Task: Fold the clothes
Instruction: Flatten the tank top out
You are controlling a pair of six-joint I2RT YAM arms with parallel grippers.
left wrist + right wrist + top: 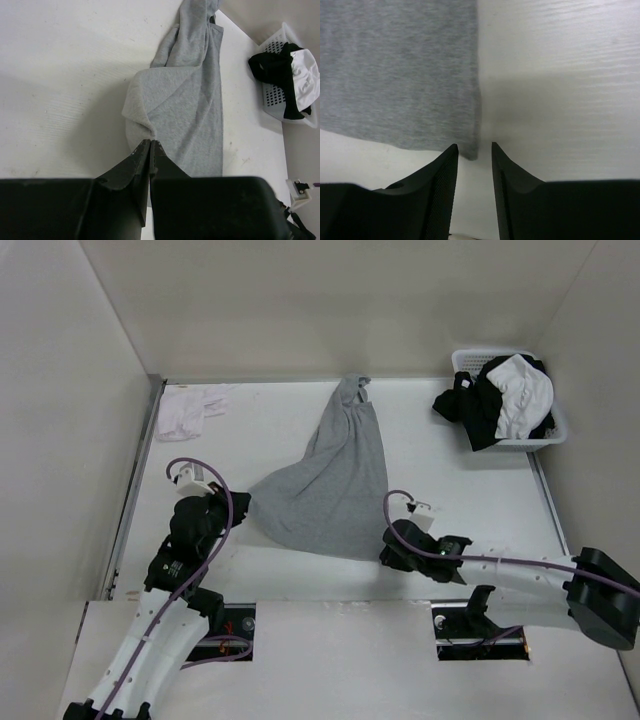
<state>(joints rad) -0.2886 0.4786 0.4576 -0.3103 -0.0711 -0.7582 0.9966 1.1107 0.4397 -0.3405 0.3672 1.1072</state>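
A grey garment (335, 475) lies spread across the middle of the white table (450, 480) as two robot arms work at folding it. Its long axis runs from a narrow bunched end at the far wall to a wide edge on the near side. The left gripper (243, 505) has its fingers (142, 155) pressed together on the cloth's near-left corner, where the wrist view shows the knit gathered into a pucker at the tips. The right gripper (385, 552) sits at the opposite near-right corner with its fingers (447, 160) apart, some bare table showing between them. The right wrist view shows the corner of the fabric lying in that gap, between the fingertips, not clamped. Each arm is therefore nearest its own end of the wide near edge, and the rest of the garment stretches away from both toward the far side. Judging from this, the next move depends on the right fingers closing on that free corner before any fold is carried along the long axis. A small white cloth (185, 410) rests at far left. A white basket (462, 362) of black and white garments (505, 395) stands at far right, well apart from the work.
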